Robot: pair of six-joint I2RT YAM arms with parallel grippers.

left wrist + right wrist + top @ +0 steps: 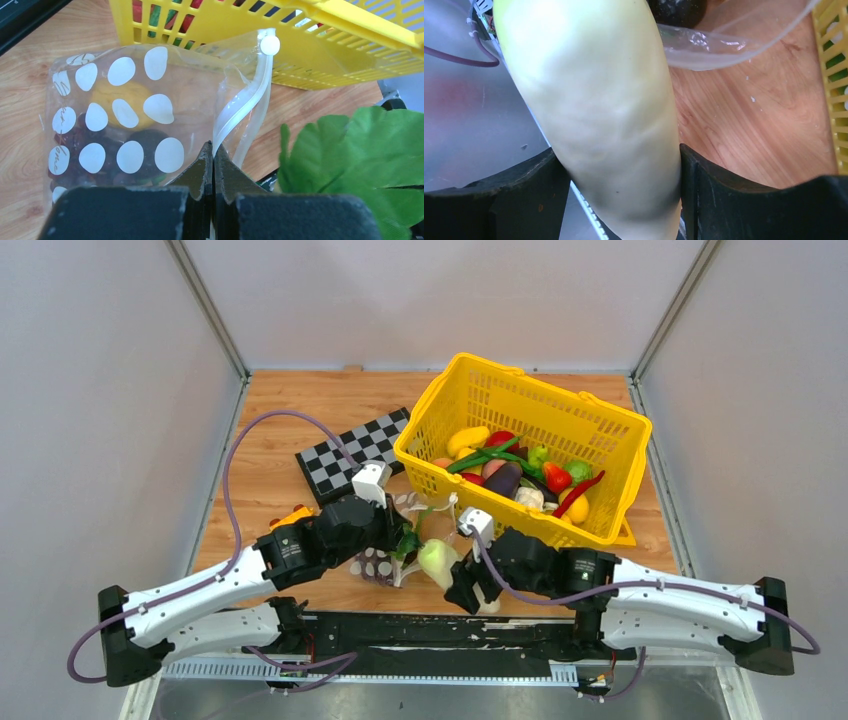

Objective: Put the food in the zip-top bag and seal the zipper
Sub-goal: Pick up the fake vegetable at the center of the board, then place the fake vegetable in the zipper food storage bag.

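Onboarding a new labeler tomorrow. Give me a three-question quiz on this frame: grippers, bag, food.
1. True or false: the right gripper grips the long cream-white vegetable.
2. The left gripper is shut on: A) the checkerboard, B) the zip-top bag at its zipper, C) a purple cable.
3. Which container holds most of the unbagged toy food?
Key: 1 true; 2 B; 3 the yellow basket.
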